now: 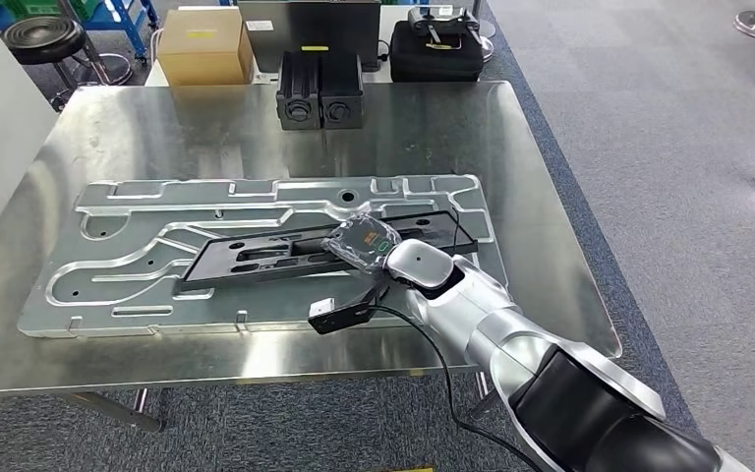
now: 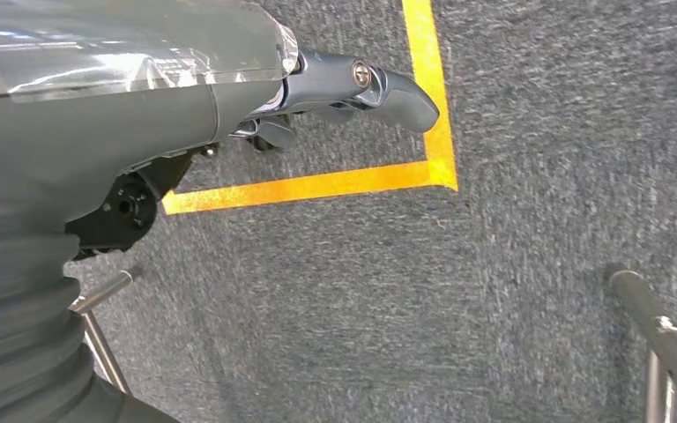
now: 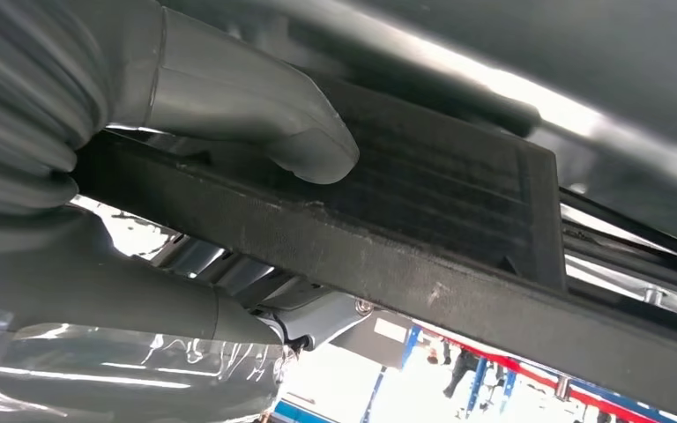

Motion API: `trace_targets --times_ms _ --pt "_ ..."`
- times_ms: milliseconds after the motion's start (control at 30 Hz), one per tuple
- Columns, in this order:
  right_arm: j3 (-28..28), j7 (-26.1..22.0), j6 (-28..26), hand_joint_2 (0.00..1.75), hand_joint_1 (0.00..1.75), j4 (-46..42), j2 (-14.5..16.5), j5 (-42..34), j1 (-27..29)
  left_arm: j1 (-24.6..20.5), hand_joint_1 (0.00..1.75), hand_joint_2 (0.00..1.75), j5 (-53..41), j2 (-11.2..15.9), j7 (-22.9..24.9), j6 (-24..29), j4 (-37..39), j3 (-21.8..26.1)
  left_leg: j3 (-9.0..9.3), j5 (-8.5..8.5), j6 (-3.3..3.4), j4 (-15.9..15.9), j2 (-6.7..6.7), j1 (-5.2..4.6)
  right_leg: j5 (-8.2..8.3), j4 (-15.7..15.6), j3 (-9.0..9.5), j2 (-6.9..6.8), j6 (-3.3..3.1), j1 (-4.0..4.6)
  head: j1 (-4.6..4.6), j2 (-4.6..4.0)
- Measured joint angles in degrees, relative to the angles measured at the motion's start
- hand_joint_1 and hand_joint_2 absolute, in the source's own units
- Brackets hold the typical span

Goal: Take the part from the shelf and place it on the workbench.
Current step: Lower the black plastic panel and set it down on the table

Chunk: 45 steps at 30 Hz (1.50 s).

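The right hand is gripping the near right end of the long black part — the thumb is pressing on its flat face — while the left hand is hanging over carpet, grasping nothing. The part is being held over the embossed metal panel on the counter, its long axis running leftward from the hand. Beyond, bare counter is separating the panel from two black blocks at the far edge.

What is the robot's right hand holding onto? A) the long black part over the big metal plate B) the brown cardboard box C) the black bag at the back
A: the right hand grips the long black part, which is held over the stamped metal plate; the right wrist view shows its thumb pressed on that part.
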Motion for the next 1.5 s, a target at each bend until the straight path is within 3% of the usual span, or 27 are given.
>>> trace_targets --times_ms 67,100,133,233,300,367,433,467,533,567,600,633,733,800,867,933,1000,1067,1100,1133,1167,1233,1300,1367,1433,1500 --pt "0.2 0.0 -0.5 1.75 1.75 0.2 0.0 0.0 0.3 0.0 0.00 1.75 0.0 0.0 0.0 0.0 0.0 0.0 0.02 -0.04 0.13 0.0 0.01 -0.08 -2.46 6.5 -3.25 0.00 0.15 -0.03 0.00 0.00" --pt "0.3 0.0 -0.9 1.75 1.75 0.3 0.0 0.0 0.4 0.1 0.00 1.75 0.0 0.0 0.0 0.0 0.0 0.0 0.06 -0.06 0.15 0.0 0.01 -0.12 -2.15 7.3 -3.73 0.00 0.08 -0.02 0.00 0.00" --pt "0.4 0.0 -1.4 1.31 1.31 0.4 0.0 0.0 0.5 0.1 0.00 1.75 0.0 0.0 0.0 0.0 0.0 0.0 0.15 -0.07 0.15 0.0 -0.01 -0.17 -0.78 5.8 -3.11 0.00 -0.09 0.01 0.00 0.00" --pt "0.6 0.0 -2.9 0.00 0.00 0.6 0.0 0.0 0.6 0.0 0.00 1.75 0.0 -0.2 0.0 -0.1 0.0 0.0 0.39 -0.14 -0.05 0.0 -0.09 -0.36 4.75 -6.1 2.54 -0.03 -1.19 0.38 0.00 0.00" --pt "0.6 -0.2 -3.7 0.00 0.00 0.8 0.1 0.0 0.9 0.0 0.00 1.75 0.0 -0.3 0.0 0.4 0.0 0.0 0.36 -0.14 -0.55 0.0 -0.09 -0.39 5.64 -9.7 4.13 -0.02 -1.69 0.77 0.00 0.00" --pt "0.7 -0.3 -4.1 0.00 0.00 0.9 0.2 -0.1 1.2 0.0 0.00 0.87 0.0 -0.3 0.1 1.1 0.0 0.0 0.48 -0.09 -1.20 -0.3 -0.04 -0.42 5.86 -10.0 4.23 0.03 -2.07 0.78 -0.01 0.00" --pt "0.7 -0.4 -4.4 0.00 0.00 1.1 0.3 -0.3 1.4 0.0 0.00 0.00 0.0 -0.3 -0.1 1.3 0.0 0.0 0.12 -1.18 -1.77 0.9 0.00 -0.43 6.26 -10.7 4.59 -0.03 -2.62 0.40 -0.01 0.00" --pt "0.7 -0.4 -4.7 0.00 0.00 1.1 0.4 -0.5 1.4 0.1 0.00 0.00 0.0 -0.2 -0.3 1.4 0.0 0.0 -0.84 -2.66 -2.02 3.2 0.00 -0.39 6.44 -11.0 4.75 -0.09 -2.84 0.21 -0.02 0.00" --pt "0.7 -0.4 -5.1 0.00 0.00 1.3 0.6 -1.0 1.7 0.1 0.00 0.00 0.0 -0.2 -0.5 1.5 0.0 0.0 -4.22 -6.53 -2.37 10.9 0.00 -0.20 6.49 -11.1 4.77 -0.15 -3.02 0.20 -0.02 0.00" --pt "0.7 -0.4 -5.2 0.00 0.00 1.4 0.6 -1.2 1.9 0.2 0.00 0.00 0.0 -0.2 -0.6 1.6 0.0 0.0 -5.85 -7.81 -2.54 14.5 0.00 -0.13 6.47 -11.0 4.76 -0.16 -3.03 0.21 -0.02 0.00" --pt "0.7 -0.4 -5.2 0.00 0.00 1.4 0.6 -1.4 2.1 0.3 0.00 0.00 0.0 -0.2 -0.7 1.6 0.0 0.0 -6.64 -8.00 -2.67 16.1 0.00 -0.09 6.46 -11.0 4.76 -0.15 -3.02 0.20 -0.02 0.00" --pt "0.7 -0.4 -5.3 0.00 0.00 1.5 0.6 -1.5 2.3 0.4 0.00 0.00 0.0 -0.1 -0.7 1.6 0.0 0.0 -6.22 -6.97 -2.75 15.3 0.01 -0.03 6.42 -10.9 4.78 -0.12 -2.96 0.16 -0.02 0.00" --pt "0.7 -0.4 -5.4 0.00 0.00 1.6 0.7 -1.7 2.3 0.4 0.00 0.00 0.0 0.0 -0.8 1.7 0.0 -0.1 -0.53 -1.68 -2.63 3.8 0.03 0.13 6.01 -10.4 4.83 0.05 -2.40 0.16 -0.02 0.00" --pt "0.7 -0.4 -5.4 0.00 0.00 1.6 0.7 -1.8 2.3 0.4 0.00 0.00 0.0 0.0 -0.8 1.7 0.0 -0.1 1.26 -0.82 -2.04 0.0 -0.03 0.01 5.83 -10.0 4.61 0.17 -1.90 0.39 -0.02 0.00" --pt "0.7 -0.4 -5.5 0.00 0.00 1.7 0.7 -1.9 2.3 0.4 0.00 0.00 0.0 0.0 -0.8 1.7 0.0 -0.1 1.19 -0.77 -1.26 0.0 -0.11 -0.11 5.86 -10.0 4.47 0.23 -1.35 0.41 -0.01 0.00" --pt "0.7 -0.4 -5.5 0.00 0.00 1.7 0.7 -1.9 2.2 0.4 0.00 0.00 0.0 0.0 -0.8 1.7 0.0 -0.1 1.20 -0.56 -0.55 -0.3 -0.07 -0.04 4.88 -8.8 3.99 0.12 -0.67 0.18 -0.01 0.00" --pt "0.7 -0.4 -5.5 0.00 0.00 1.7 0.7 -1.9 2.2 0.4 0.00 0.00 0.0 0.0 -0.8 1.7 0.0 -0.1 1.14 -0.40 -0.07 -0.4 0.02 0.03 1.72 -3.5 1.61 -0.02 -0.11 0.02 0.00 0.00" --pt "0.7 -0.4 -5.6 0.00 0.00 1.8 0.7 -2.0 2.4 0.4 0.00 0.00 0.0 0.0 -0.8 1.7 0.0 -0.1 1.02 -0.38 0.08 -0.4 0.05 -0.02 -1.63 4.3 -2.13 -0.06 0.15 0.00 0.00 0.00" --pt "0.7 -0.4 -5.8 0.00 0.00 1.8 0.6 -2.2 2.5 0.4 0.00 0.00 0.0 0.0 -0.8 1.7 0.0 -0.1 0.99 -0.37 0.10 -0.4 0.06 -0.07 -2.07 6.6 -3.32 -0.06 0.15 0.00 0.00 0.00" --pt "0.7 -0.4 -6.0 0.00 0.00 1.8 0.6 -2.4 2.6 0.4 0.00 0.00 0.0 0.0 -0.9 1.7 0.0 -0.1 0.99 -0.38 0.09 -0.3 0.04 -0.11 -1.39 6.7 -3.47 -0.06 0.02 0.02 0.00 0.00" --pt "0.7 -0.4 -6.2 0.00 0.00 1.8 0.6 -2.6 2.6 0.5 0.00 0.00 0.0 0.0 -0.9 1.6 0.0 -0.1 1.03 -0.38 0.09 -0.3 0.02 -0.18 0.29 4.4 -2.41 -0.06 -0.24 0.07 0.00 0.00" --pt "0.5 -0.5 -7.0 0.00 0.00 1.8 0.5 -3.3 2.4 0.5 0.00 0.00 0.0 -0.1 -0.9 1.5 0.0 -0.1 1.10 -0.40 0.02 -0.3 -0.01 -0.36 4.19 -3.9 1.59 -0.04 -1.13 0.40 -0.01 0.00" --pt "0.0 -0.7 -8.0 0.00 0.00 1.7 0.5 -4.2 2.0 0.4 0.00 0.00 0.0 -0.2 -1.1 1.2 0.1 -0.1 1.02 -0.39 -0.34 -0.3 -0.01 -0.47 5.92 -9.4 4.07 -0.07 -1.76 0.80 -0.01 0.00" --pt "-0.7 -1.3 -8.8 0.00 0.00 1.5 0.3 -5.4 1.9 0.4 0.00 0.00 0.0 -0.2 -1.3 0.9 0.1 -0.1 1.02 -0.30 -0.95 -0.4 0.01 -0.45 6.02 -10.1 4.24 -0.07 -1.99 0.94 -0.01 0.00" --pt "-1.7 -2.2 -9.5 0.00 0.00 0.9 0.0 -7.1 1.9 0.5 0.00 0.00 0.0 -0.2 -1.4 0.8 0.1 -0.1 0.83 -0.90 -1.48 0.1 0.03 -0.46 6.39 -10.8 4.56 -0.11 -2.43 0.53 -0.01 0.00" --pt "-3.1 -4.0 -10.5 0.00 0.00 -0.2 -0.1 -9.9 1.9 0.5 0.00 0.00 0.0 -0.1 -1.5 0.7 0.1 -0.1 -0.97 -3.68 -1.89 4.5 0.03 -0.40 6.73 -11.4 4.90 -0.19 -2.88 0.16 -0.02 0.00"
